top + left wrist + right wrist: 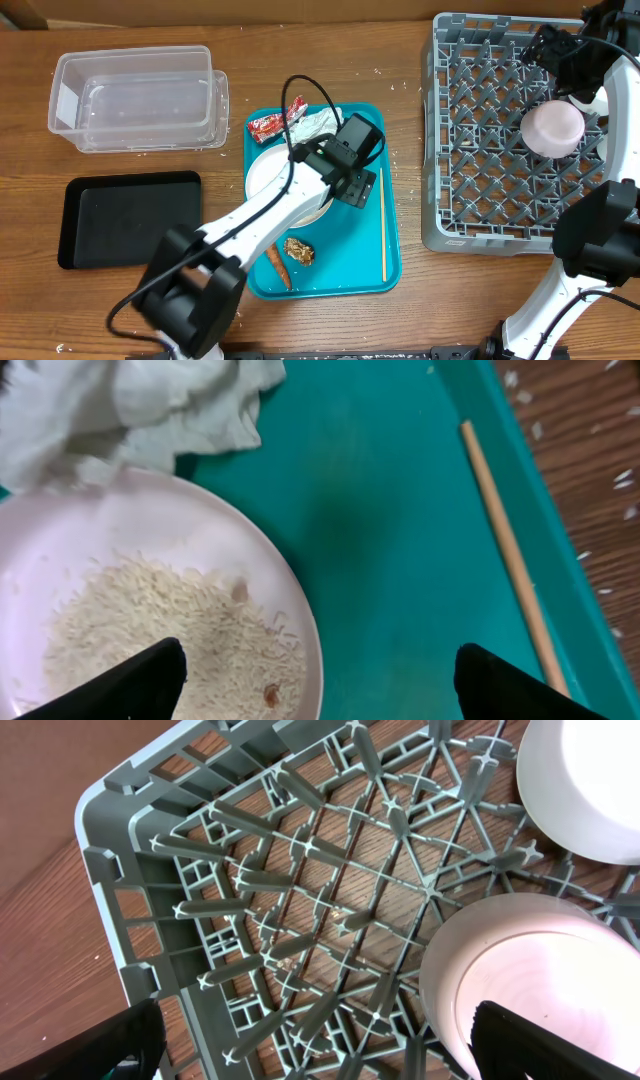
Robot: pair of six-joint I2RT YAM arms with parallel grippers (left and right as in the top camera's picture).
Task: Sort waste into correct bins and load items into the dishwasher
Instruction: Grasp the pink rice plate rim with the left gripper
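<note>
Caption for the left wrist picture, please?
Open left gripper above plate of rice, with tissue and wooden stick on teal tray.

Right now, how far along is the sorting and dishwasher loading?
Done: two white dishes sit in the grey rack. In hand: nothing; the left fingers hover open over the rice-covered plate. Left: plate, wrapper, tissue, carrot, brown lump on the teal tray; clear tub and black tray empty.
</note>
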